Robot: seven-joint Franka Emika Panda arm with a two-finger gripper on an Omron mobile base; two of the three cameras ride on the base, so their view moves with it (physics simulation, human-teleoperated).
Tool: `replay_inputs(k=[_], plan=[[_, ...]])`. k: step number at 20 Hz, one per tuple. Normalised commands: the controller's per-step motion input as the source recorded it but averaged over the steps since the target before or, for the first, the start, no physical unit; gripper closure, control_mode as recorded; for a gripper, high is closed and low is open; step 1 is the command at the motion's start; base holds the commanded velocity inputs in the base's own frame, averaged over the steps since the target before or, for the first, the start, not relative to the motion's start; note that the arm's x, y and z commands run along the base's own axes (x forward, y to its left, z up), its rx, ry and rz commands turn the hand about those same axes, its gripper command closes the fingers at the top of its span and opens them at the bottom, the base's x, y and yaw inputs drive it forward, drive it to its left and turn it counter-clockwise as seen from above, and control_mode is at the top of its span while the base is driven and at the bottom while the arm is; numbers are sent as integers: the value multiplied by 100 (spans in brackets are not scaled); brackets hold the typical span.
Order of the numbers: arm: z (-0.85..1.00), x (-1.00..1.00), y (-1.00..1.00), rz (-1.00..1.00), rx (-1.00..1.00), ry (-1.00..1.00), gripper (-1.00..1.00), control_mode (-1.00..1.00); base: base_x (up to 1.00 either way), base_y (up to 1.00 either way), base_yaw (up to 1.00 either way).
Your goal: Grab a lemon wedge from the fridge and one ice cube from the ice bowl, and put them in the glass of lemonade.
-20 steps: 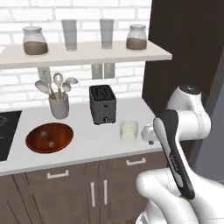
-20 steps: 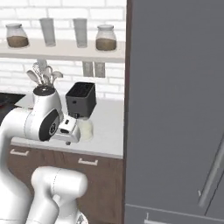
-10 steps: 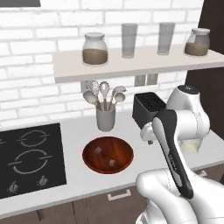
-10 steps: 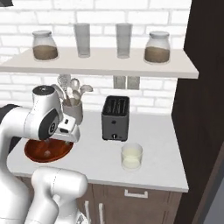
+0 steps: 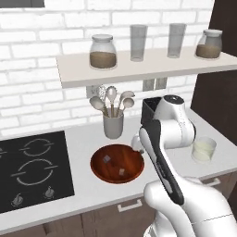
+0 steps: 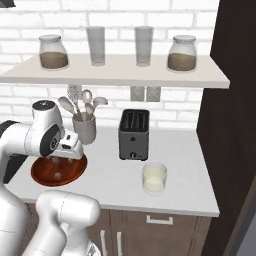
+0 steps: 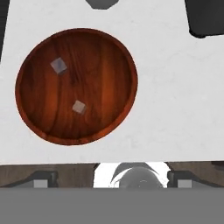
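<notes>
The ice bowl [image 7: 103,61], wide and reddish-brown, sits on the white counter with two pale ice cubes in it, one [image 7: 58,65] farther in and one [image 7: 78,106] nearer the middle. My gripper [image 7: 111,178] hovers open and empty above the bowl's near rim. From the base, the gripper [image 6: 60,160] hangs just over the bowl [image 6: 45,176]; in the left base view the bowl [image 5: 99,169] lies left of the hand [image 5: 137,141]. The glass of lemonade [image 6: 154,177] [image 5: 203,150] stands on the counter to the right. The lemon wedge is out of view.
A black toaster [image 6: 134,134] and a grey utensil cup [image 5: 113,126] stand behind the bowl. A black hob [image 5: 32,169] lies left of it. The shelf [image 6: 115,72] above carries two jars and two tall glasses. A dark tall panel [image 6: 232,115] bounds the counter's right end.
The base has driven left, so the left base view now centres on the bowl, and the right one on the toaster and the glass instead of the fridge side. The gripper stays open and empty, now over the bowl.
</notes>
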Motion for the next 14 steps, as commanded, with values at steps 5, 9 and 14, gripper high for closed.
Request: replay_inputs(k=[5, 9, 14], plan=[[-62, 84, 65, 16, 0, 4, -100, -100, 0, 0, 0], [-66, 82, 67, 15, 0, 9, -100, -100, 0, 0, 0], [-51, 53, 63, 12, 0, 5, -100, -100, 0, 0, 0]])
